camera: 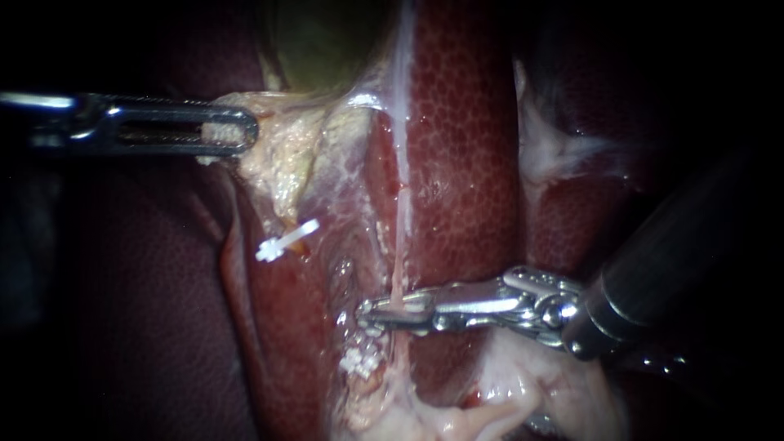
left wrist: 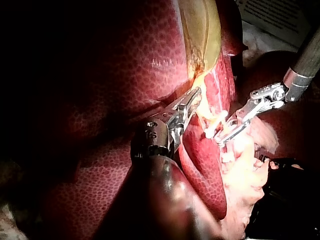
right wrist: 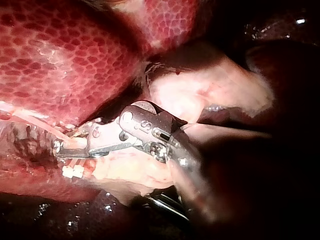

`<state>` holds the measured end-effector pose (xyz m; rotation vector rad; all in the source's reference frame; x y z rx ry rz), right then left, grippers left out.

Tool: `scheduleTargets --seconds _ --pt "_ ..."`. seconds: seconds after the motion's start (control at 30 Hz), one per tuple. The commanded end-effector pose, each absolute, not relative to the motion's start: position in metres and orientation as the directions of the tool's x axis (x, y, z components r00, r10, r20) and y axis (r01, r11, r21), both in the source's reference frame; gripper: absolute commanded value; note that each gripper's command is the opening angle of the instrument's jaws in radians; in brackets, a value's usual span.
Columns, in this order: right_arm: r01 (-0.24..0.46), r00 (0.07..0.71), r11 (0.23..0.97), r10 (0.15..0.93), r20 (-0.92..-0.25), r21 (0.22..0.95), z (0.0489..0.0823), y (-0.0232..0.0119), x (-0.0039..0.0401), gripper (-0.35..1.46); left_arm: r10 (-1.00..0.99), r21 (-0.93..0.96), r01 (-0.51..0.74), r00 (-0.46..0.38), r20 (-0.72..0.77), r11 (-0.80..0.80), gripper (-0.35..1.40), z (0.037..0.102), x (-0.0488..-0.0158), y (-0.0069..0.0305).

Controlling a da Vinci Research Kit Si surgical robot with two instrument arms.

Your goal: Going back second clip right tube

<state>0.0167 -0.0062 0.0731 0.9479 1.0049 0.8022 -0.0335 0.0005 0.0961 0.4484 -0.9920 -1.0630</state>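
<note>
Right tube (camera: 399, 245) lies between right pincer (camera: 374, 314) (apparently almost closed), above clip (camera: 362, 360).

liver (camera: 465, 163): dark red, mottled | gallbladder (camera: 318, 41): yellow-green, touching liver | pale fatty tissue (camera: 506, 392): below liver | 1 printed sheet (left wrist: 275, 15): beyond liver

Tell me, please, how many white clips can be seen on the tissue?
2. One white clip lies left of centre, below the pale tissue; the other sits just under the tip of the right instrument. Another may be hidden there.

Ctr bright, edges dark, wet glare.
</note>
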Motion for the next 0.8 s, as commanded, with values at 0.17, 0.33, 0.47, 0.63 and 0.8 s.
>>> scheduleTargets --seconds 0.17,0.33,0.47,0.63,0.8 --pt "-0.118 0.336 0.380 0.885 -0.323 0.917 0.0731 -0.0063 0.0167 -0.35 -0.881 0.727 0.515 0.132 0.455 0.453 -0.20 0.0961 -0.0335 0.0005" --pt "-0.118 0.336 0.380 0.885 -0.323 0.917 0.0730 -0.0063 0.0167 -0.35 -0.881 0.728 0.515 0.132 0.455 0.453 -0.20 0.0961 -0.0335 0.0005" --pt "-0.114 0.339 0.379 0.884 -0.322 0.919 0.0730 -0.0063 0.0167 -0.35 -0.881 0.727 0.515 0.132 0.455 0.453 -0.20 0.0961 -0.0335 0.0005" --pt "-0.036 0.310 0.519 0.818 -0.484 0.854 0.0728 -0.0061 0.0172 0.48 -0.881 0.727 0.515 0.132 0.455 0.453 -0.20 0.0961 -0.0335 0.0005" --pt "-0.068 0.266 0.593 0.786 -0.558 0.802 0.0725 -0.0052 0.0174 0.60 -0.881 0.727 0.515 0.132 0.455 0.453 -0.20 0.0961 -0.0335 0.0005"
